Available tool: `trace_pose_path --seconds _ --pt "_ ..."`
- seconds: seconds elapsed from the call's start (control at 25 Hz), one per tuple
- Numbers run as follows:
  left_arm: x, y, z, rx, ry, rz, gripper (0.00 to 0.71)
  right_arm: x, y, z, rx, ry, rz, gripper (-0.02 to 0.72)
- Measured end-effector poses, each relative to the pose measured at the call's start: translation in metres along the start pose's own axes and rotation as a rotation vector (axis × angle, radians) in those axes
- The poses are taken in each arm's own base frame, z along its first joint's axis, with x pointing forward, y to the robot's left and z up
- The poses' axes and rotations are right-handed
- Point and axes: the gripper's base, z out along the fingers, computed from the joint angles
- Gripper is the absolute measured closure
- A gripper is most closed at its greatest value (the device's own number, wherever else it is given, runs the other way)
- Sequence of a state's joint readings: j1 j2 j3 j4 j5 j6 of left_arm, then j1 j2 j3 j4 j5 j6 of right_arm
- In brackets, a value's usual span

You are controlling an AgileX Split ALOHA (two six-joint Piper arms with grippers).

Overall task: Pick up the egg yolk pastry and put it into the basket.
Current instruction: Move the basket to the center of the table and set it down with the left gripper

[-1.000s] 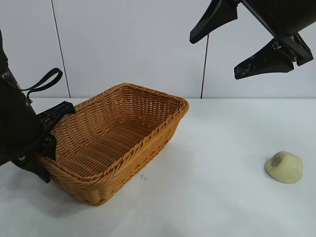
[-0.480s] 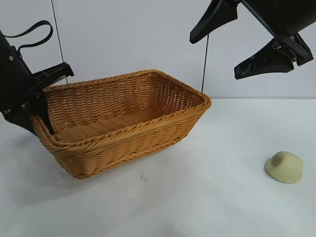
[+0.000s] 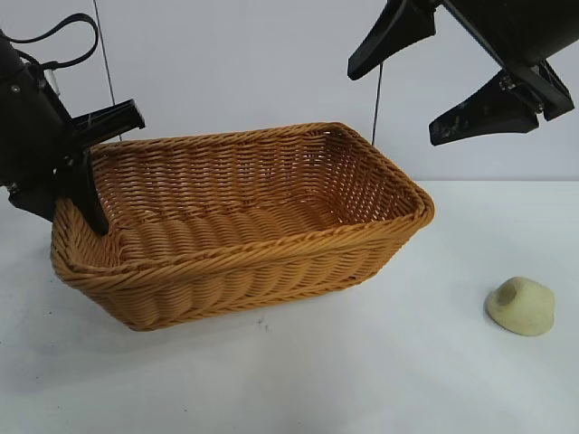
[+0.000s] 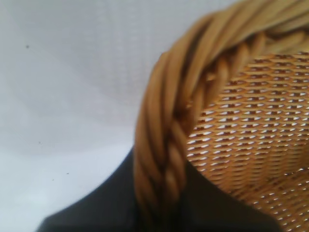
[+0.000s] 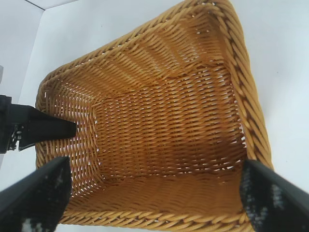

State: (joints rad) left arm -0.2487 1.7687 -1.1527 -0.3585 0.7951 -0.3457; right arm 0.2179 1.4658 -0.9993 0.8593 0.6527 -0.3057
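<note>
While your left hand (image 3: 81, 172) clamps the braided rim at the left end of the basket (image 3: 271, 262), that end sits tipped up off the counter (image 3: 362, 380), so watch it: a jerk or an early release could drop or skid the basket, and swinging it further right could sweep it toward the pastry. The left wrist view shows the rim pinched between the fingers, so this hand is closed on the wicker and nothing else. The basket's hollow looks empty. Further right and high above, your right hand (image 3: 448, 86) hangs with its fingers spread wide, holding and touching nothing, over the basket's right end. At the far right, the egg yolk pastry (image 3: 522, 306) lies on the counter, well apart from the basket and not under that hand; a descent from here would likely miss it unless you shift right first.
</note>
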Motion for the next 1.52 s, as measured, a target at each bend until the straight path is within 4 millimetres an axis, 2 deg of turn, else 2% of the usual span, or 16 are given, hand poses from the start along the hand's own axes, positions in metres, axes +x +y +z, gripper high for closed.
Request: trace_pose_path --seconds 0.4,0.56,0.64,0.8,0.84,1.12,1.52 --pt "0.004 -0.001 -0.002 -0.001 0.052 0.111 0.628 0.000 0.000 0.000 0.000 0.000 0.000 0.025" --pt "-0.007 -0.013 -0.010 0.009 0.072 0.154 0.628 0.000 0.000 0.000 -0.001 0.002 0.000 0.025" --pt "-0.015 -0.019 -0.008 0.012 0.087 0.163 0.628 0.001 0.000 0.000 -0.002 0.007 0.000 0.025" --pt "-0.029 -0.024 0.006 0.008 0.101 0.173 0.628 0.001 0.000 0.000 -0.004 0.011 0.000 0.025" --pt "-0.031 -0.022 0.017 -0.003 0.121 0.190 0.629 0.001 0.000 0.000 -0.004 0.014 0.000 0.025" --pt "-0.032 -0.010 0.058 -0.043 0.210 0.232 0.629 0.002 0.000 0.000 -0.005 0.017 0.000 0.025" --pt "-0.037 -0.011 0.065 -0.019 0.155 0.220 0.629 0.002 0.001 0.000 -0.007 0.023 0.000 0.025"
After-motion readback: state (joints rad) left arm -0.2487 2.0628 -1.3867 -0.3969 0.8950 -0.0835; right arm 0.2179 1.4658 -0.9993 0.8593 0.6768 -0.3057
